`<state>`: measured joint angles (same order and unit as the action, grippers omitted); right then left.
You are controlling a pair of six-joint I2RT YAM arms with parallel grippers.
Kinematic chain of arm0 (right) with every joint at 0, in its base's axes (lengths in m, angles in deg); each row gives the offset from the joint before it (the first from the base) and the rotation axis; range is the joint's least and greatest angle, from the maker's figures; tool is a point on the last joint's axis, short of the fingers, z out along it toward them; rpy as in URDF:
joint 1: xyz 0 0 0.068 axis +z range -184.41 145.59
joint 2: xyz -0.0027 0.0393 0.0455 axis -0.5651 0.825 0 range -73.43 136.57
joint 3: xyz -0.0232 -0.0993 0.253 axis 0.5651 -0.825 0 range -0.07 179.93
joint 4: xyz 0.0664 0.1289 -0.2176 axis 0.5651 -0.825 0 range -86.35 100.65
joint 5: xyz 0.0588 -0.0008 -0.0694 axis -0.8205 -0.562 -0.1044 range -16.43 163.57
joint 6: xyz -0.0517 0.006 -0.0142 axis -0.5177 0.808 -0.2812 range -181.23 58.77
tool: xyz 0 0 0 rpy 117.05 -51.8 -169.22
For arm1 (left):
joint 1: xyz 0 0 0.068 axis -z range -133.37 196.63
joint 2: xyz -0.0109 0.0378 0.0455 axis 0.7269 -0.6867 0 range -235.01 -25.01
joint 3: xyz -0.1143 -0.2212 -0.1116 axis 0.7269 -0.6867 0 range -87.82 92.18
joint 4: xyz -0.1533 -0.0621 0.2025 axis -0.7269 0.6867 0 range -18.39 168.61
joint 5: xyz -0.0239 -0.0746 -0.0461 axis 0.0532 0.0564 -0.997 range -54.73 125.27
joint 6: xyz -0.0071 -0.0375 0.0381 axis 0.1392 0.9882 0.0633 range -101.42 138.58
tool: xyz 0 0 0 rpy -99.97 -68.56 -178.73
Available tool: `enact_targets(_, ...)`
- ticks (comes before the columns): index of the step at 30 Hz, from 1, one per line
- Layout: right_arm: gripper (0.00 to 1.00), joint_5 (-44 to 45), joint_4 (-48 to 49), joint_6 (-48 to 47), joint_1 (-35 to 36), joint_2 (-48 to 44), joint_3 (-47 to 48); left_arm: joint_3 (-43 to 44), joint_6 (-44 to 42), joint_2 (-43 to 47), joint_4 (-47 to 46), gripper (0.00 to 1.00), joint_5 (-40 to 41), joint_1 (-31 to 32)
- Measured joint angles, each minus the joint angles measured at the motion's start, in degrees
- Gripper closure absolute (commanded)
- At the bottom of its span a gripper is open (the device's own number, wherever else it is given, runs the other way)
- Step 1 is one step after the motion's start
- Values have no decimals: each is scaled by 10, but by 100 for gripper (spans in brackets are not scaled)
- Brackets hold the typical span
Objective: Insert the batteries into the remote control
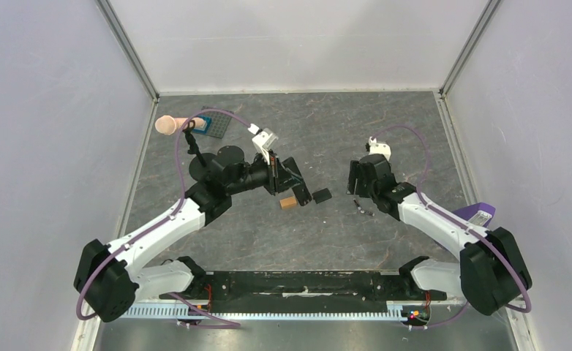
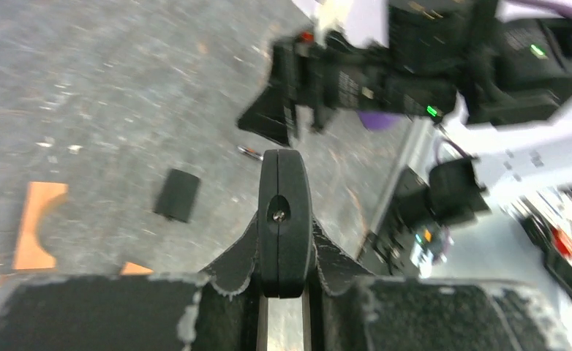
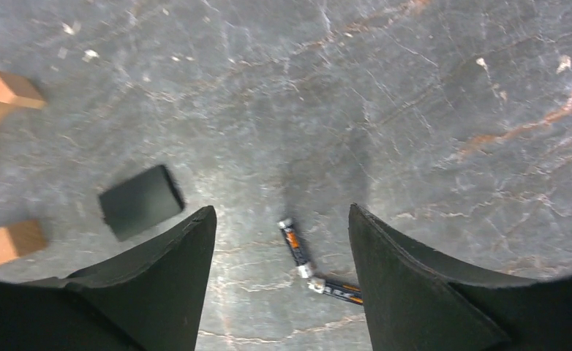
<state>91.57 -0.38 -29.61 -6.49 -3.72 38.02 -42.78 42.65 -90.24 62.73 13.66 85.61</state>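
My left gripper (image 1: pixel 292 178) is shut on the slim black remote control (image 1: pixel 300 192) and holds it tilted over the table. In the left wrist view the remote (image 2: pixel 284 190) shows end-on, clamped between the fingers of that gripper (image 2: pixel 284 245). Two batteries (image 1: pixel 363 208) lie on the table to the right, end to end at an angle. My right gripper (image 1: pixel 357 178) hovers above them, open and empty. In the right wrist view one battery (image 3: pixel 295 245) lies between the open fingers of the gripper (image 3: pixel 281 213), and the other (image 3: pixel 338 289) is near the right finger.
A short stubby black piece (image 1: pixel 322 195) lies between the arms, also in the right wrist view (image 3: pixel 140 201). An orange block (image 1: pixel 289 203) sits under the remote. A pink cylinder (image 1: pixel 167 125) and a blue pad (image 1: pixel 210 124) are at the back left. A purple item (image 1: pixel 477 214) is at the right wall.
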Motion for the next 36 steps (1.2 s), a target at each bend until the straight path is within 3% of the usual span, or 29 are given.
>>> enact_targets(4,38,-13,-32,-38,-16,21,3,6,-15,14,43,98,-100,0)
enact_targets(9,38,-19,-60,-75,-20,37,6,25,-43,32,99,98,-167,0)
enact_targets(16,33,-79,-70,-208,-19,18,2,34,-71,43,130,98,-197,0)
enact_targets(19,40,-96,-73,-250,-19,19,0,35,-82,43,138,98,-205,0)
enact_targets(28,39,-124,-64,-358,-19,-27,-71,50,-100,41,153,98,-221,0)
enact_targets(30,43,-122,-62,-369,-19,-25,-72,50,-101,40,158,98,-221,0)
enact_targets(32,57,-118,-57,-378,-19,-17,-72,50,-101,40,161,98,-220,0)
enact_targets(34,64,-113,-54,-384,-19,-4,-72,50,-101,40,162,98,-220,0)
enact_targets(36,68,-107,-54,-388,-19,15,-71,50,-101,40,162,98,-220,0)
